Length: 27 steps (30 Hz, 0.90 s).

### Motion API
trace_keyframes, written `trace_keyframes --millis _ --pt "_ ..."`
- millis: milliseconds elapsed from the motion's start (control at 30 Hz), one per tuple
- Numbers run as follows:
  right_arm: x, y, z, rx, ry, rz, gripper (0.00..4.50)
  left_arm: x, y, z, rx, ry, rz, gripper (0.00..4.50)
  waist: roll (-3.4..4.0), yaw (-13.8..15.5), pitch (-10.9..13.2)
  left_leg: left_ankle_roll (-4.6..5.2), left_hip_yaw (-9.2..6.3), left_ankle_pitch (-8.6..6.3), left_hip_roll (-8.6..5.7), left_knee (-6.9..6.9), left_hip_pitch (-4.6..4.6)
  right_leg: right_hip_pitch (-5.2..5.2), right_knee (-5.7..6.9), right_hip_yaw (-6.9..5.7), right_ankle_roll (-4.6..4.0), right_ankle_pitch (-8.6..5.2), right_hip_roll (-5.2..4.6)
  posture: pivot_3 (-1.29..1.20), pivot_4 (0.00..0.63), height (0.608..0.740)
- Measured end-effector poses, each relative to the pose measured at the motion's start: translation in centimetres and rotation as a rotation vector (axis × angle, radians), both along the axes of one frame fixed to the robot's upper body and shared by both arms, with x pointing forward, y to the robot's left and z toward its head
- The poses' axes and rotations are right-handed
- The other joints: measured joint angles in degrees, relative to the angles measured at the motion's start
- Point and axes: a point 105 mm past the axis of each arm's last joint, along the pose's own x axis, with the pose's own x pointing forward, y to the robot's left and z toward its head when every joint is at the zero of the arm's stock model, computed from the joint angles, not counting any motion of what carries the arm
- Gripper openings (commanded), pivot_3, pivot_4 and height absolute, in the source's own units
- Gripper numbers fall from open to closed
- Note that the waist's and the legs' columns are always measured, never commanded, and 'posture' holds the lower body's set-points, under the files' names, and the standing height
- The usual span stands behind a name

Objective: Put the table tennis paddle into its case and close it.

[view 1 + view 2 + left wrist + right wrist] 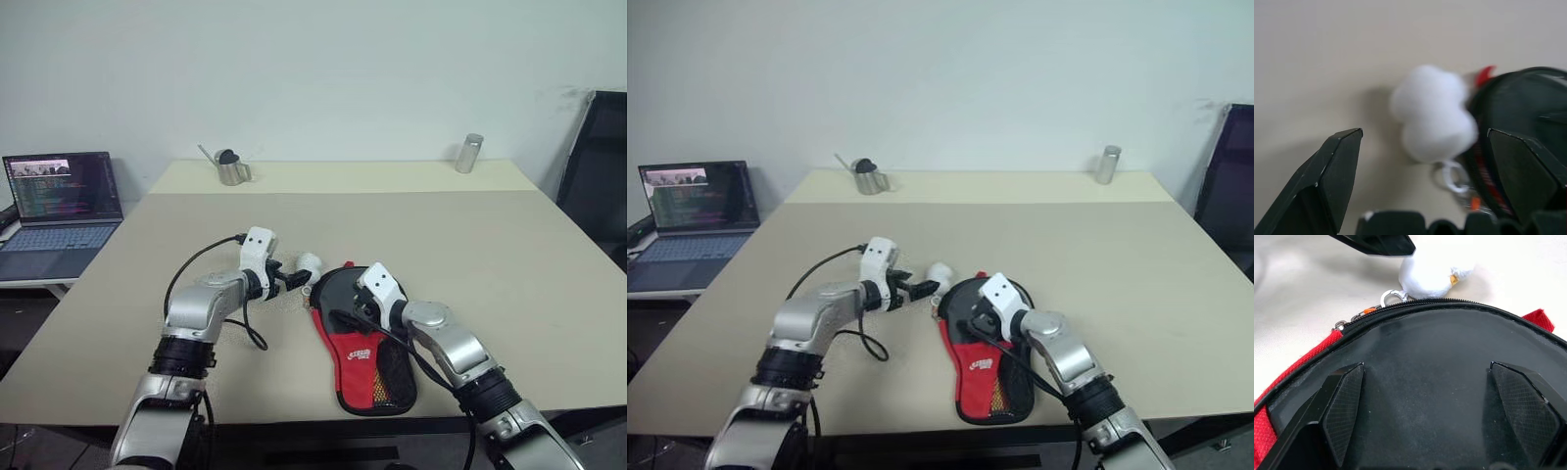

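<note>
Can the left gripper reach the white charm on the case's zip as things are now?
Probably yes. The left gripper has open fingers on either side of the white charm beside the case, and nothing lies between them.

Place: I seem to stand in an office or a small test room.
Table (509, 255): my arms reach over a wide, plain beige top with little on it.
Laptop (61, 211): open on a lower side desk to my left, its screen lit with lines of text.
Chair (600, 171): a dark office chair at the table's right edge.
Wall (343, 69): bare and pale.
Far edge: a small metal pot (231, 168) and a metal can (469, 154).
</note>
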Motion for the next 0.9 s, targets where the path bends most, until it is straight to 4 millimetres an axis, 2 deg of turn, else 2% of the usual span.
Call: trace_keyframes --millis 200,367,467,800,833,900 --pt "-0.2 -0.1 -0.1 0.005 0.005 -0.004 4.47 1.1 -2.6 0.1 -0.032 -0.003 -0.016 4.5 0.0 0.0 0.0 -0.05 0.0 -0.01 0.0 0.0 -0.01 -0.01 -0.03 0.01 0.01 0.0 -0.01 0.0 0.15 0.74" --pt "-0.6 -0.4 -0.2 0.012 0.009 -0.013 4.47 1.6 -2.2 -1.3 0.034 0.015 0.027 4.5 0.09 0.0 -0.1 -0.05 -0.01 -0.01 0.0 -0.01 -0.01 -0.01 -0.03 0.01 0.03 -0.02 -0.01 0.0 0.15 0.74" --pt "-0.5 -0.7 -0.3 0.011 0.012 -0.021 4.5 1.8 -1.7 -1.8 0.069 0.015 0.063 3.95 0.08 0.2 -0.1 -0.05 -0.03 -0.01 -0.01 -0.01 -0.02 0.0 -0.03 -0.01 0.04 -0.02 -0.02 0.0 0.15 0.74" --pt "-0.5 -1.0 -0.3 0.012 0.018 -0.029 4.5 2.3 -2.7 -1.7 0.069 -0.016 0.063 0.71 0.08 0.6 -0.2 -0.05 -0.04 -0.01 -0.03 -0.01 -0.02 0.03 -0.04 -0.05 0.06 -0.03 -0.04 0.0 0.15 0.74" --pt "-0.4 -1.0 -0.3 0.012 0.02 -0.029 4.5 2.5 -2.7 -1.6 0.074 -0.017 0.063 0.45 0.08 0.6 -0.2 -0.05 -0.04 -0.01 -0.03 0.0 -0.02 0.03 -0.04 -0.06 0.06 -0.03 -0.04 0.0 0.15 0.74" --pt "-0.4 -1.0 -0.3 0.009 0.023 -0.028 4.5 2.9 -2.9 -1.4 0.079 -0.014 0.06 0.22 0.08 0.7 -0.2 -0.04 -0.04 -0.01 -0.03 -0.01 -0.02 0.03 -0.05 -0.07 0.12 -0.06 -0.04 0.0 0.15 0.74"
